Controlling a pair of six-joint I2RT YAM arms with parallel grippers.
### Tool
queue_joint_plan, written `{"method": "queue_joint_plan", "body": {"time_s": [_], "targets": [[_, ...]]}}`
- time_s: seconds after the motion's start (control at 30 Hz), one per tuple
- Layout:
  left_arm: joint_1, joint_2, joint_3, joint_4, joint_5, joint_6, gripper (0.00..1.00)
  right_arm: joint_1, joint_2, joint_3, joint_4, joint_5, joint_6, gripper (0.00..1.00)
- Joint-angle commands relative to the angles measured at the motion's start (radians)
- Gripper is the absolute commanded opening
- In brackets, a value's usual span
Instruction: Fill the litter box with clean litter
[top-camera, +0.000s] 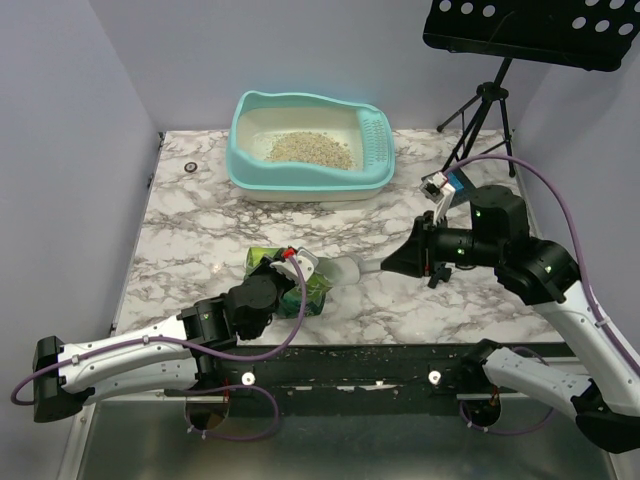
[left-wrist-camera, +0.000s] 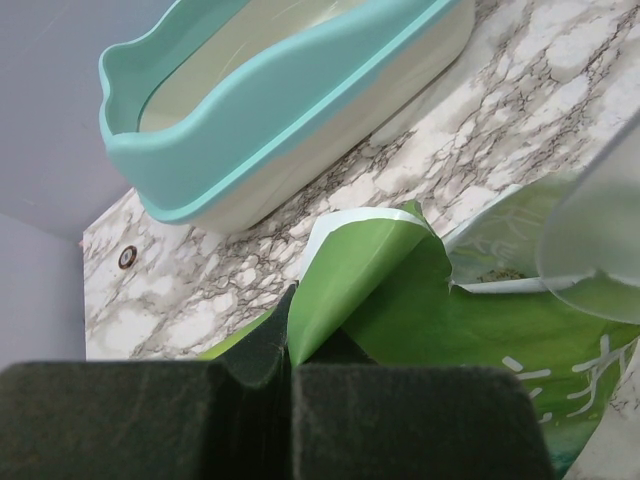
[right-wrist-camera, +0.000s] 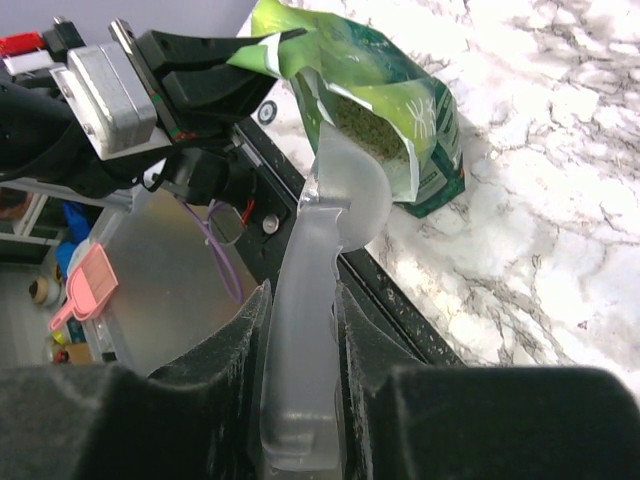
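The turquoise litter box (top-camera: 310, 186) stands at the back of the table with a patch of tan litter (top-camera: 308, 149) inside and a built-in slotted section at its right end. The green litter pouch (top-camera: 316, 296) stands open near the front edge. My left gripper (top-camera: 285, 268) is shut on the pouch's top flap (left-wrist-camera: 345, 275). My right gripper (top-camera: 395, 263) is shut on the handle of a clear plastic scoop (right-wrist-camera: 305, 300), whose bowl (right-wrist-camera: 350, 190) sits at the pouch's mouth, over the litter inside (right-wrist-camera: 365, 125). The box's wall also shows in the left wrist view (left-wrist-camera: 270, 120).
A black music stand (top-camera: 530, 30) on a tripod (top-camera: 480, 110) stands at the back right. A small round grommet (top-camera: 191, 166) lies left of the box. The black front rail (top-camera: 340, 365) carries scattered grains. A pink scoop (right-wrist-camera: 85, 290) lies below the table.
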Motion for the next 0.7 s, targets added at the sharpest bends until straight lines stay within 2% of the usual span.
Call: {"method": "queue_joint_plan", "body": {"time_s": [0.0,0.47,0.67], "targets": [[0.009,-0.014,0.028,-0.023,-0.002,-0.008,0.0,0.002,-0.011,0.016,0.08,0.026,0.02,0.01],[0.009,-0.009,0.031,-0.026,0.016,-0.015,0.0,0.002,-0.032,0.058,0.037,0.065,0.012,0.01],[0.009,-0.009,0.031,-0.026,0.012,-0.015,0.0,0.002,-0.022,-0.002,0.056,0.056,0.01,0.01]]}}
